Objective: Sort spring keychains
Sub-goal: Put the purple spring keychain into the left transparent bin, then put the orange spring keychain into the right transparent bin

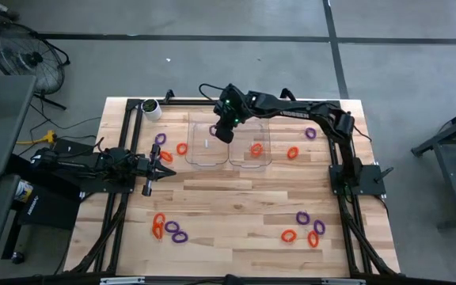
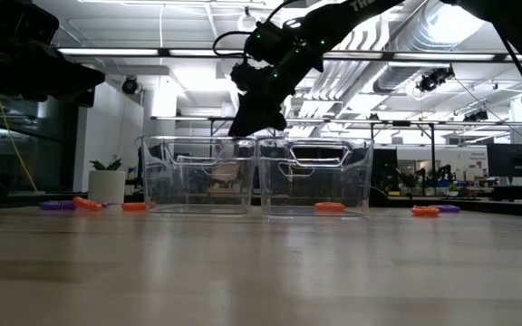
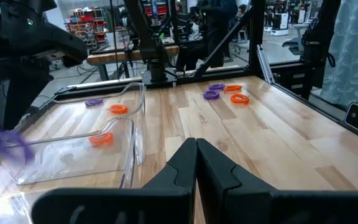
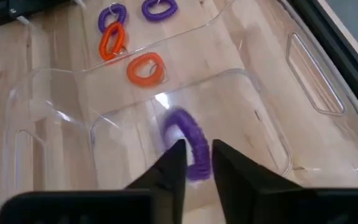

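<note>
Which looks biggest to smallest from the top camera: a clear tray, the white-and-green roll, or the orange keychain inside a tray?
1. Clear tray, by far the biggest.
2. White-and-green roll, much smaller.
3. Orange keychain, slightly smaller than the roll, though those two look close.

All sit at table level, so nearness hardly matters.

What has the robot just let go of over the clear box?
The right gripper has just let go of a purple spring keychain, above the left clear tray. The left gripper holds nothing.

Orange keychains (image 1: pixel 256 148) and purple keychains (image 1: pixel 310 133) lie around clear trays (image 1: pixel 262 162) on the pale, wood-grained table (image 1: pixel 236 206), beside black arms (image 1: pixel 291 105).
</note>
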Controlling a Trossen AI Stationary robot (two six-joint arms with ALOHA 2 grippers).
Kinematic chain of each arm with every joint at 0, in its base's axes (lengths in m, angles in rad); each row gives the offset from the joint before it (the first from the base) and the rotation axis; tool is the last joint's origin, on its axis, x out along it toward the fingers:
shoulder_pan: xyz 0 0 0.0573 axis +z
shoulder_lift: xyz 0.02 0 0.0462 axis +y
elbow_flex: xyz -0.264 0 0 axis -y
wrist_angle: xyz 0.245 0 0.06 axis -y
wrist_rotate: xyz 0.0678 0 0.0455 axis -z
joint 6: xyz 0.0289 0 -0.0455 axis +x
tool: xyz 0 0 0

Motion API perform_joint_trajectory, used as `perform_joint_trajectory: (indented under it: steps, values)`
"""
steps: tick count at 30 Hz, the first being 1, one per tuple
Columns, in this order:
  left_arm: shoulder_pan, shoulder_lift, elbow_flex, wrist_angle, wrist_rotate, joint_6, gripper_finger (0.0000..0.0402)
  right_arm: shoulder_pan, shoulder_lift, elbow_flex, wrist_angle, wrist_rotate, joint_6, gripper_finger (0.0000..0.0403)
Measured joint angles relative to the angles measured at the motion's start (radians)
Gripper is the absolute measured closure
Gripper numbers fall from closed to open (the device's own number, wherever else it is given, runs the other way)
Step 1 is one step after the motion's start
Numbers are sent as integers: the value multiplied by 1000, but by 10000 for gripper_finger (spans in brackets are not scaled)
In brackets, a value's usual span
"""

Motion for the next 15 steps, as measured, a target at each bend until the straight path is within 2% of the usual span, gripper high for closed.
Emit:
perform_joint_trajectory:
  steps: [8, 15]
  values:
    - [0, 0, 0, 0, 0, 0, 401, -3, 0, 0, -1, -17, 2, 243]
    - [0, 0, 0, 0, 0, 0, 401, -42, -44, 0, -43, 60, 26, 211]
